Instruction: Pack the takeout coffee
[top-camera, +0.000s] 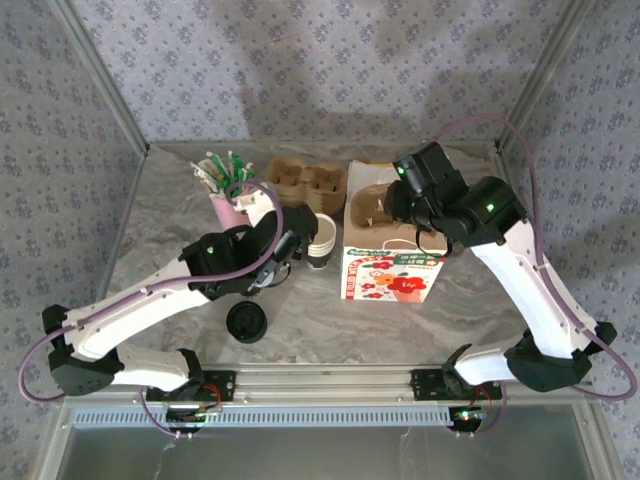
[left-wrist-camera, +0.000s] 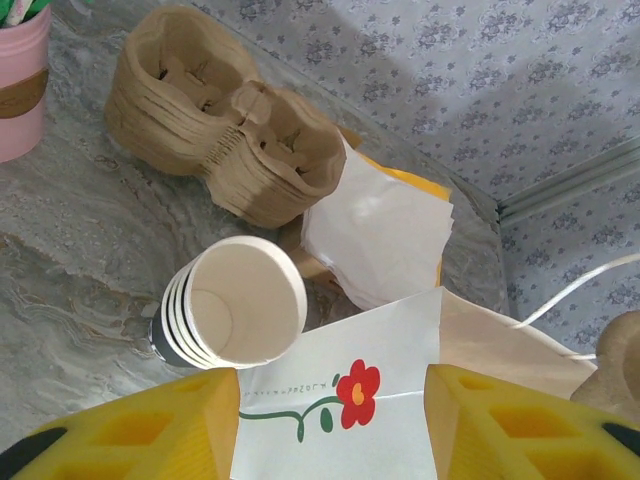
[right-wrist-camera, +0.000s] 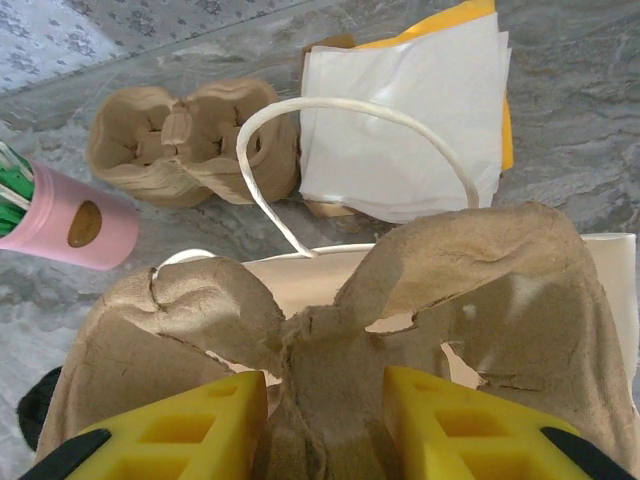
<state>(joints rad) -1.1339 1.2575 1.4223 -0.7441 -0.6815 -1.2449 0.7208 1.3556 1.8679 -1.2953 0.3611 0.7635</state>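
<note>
The takeout coffee is out of view. A stack of lidless white cups (top-camera: 320, 240) (left-wrist-camera: 235, 310) stands upright beside the white flowered paper bag (top-camera: 392, 272) (left-wrist-camera: 400, 340). My left gripper (top-camera: 297, 245) (left-wrist-camera: 330, 378) is open just left of the cups, with nothing between its yellow fingers. My right gripper (top-camera: 400, 205) (right-wrist-camera: 325, 385) is shut on the centre ridge of a brown pulp cup carrier (top-camera: 372, 207) (right-wrist-camera: 480, 270), held over the open top of the bag (right-wrist-camera: 300, 275).
A loose black lid (top-camera: 246, 322) lies on the table near the front. A stack of pulp carriers (top-camera: 305, 180) (left-wrist-camera: 220, 130) (right-wrist-camera: 190, 135), white napkins (left-wrist-camera: 375, 225) (right-wrist-camera: 400, 120) and a pink cup of straws (top-camera: 228, 208) (right-wrist-camera: 70, 225) stand at the back.
</note>
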